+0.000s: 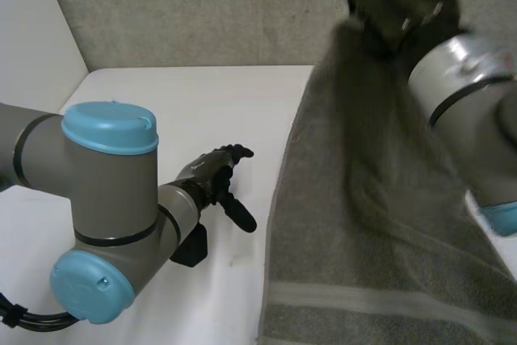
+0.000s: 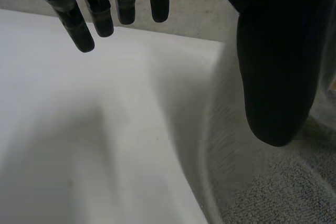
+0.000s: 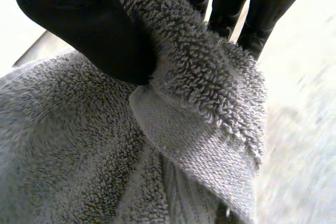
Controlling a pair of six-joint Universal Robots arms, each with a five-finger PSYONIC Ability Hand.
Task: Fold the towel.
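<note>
Grey towel [image 3: 199,103] hangs pinched in raised right hand [image 3: 89,24]; left hand [image 1: 216,169] relaxed, empty, beside it above table [image 1: 161,94].

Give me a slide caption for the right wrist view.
The right hand pinches a bunched edge of the grey towel between thumb and fingers.

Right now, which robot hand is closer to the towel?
Right. The right hand pinches the towel, holding part of it up off the table; the left hand is open beside the towel's edge, not touching it.
</note>
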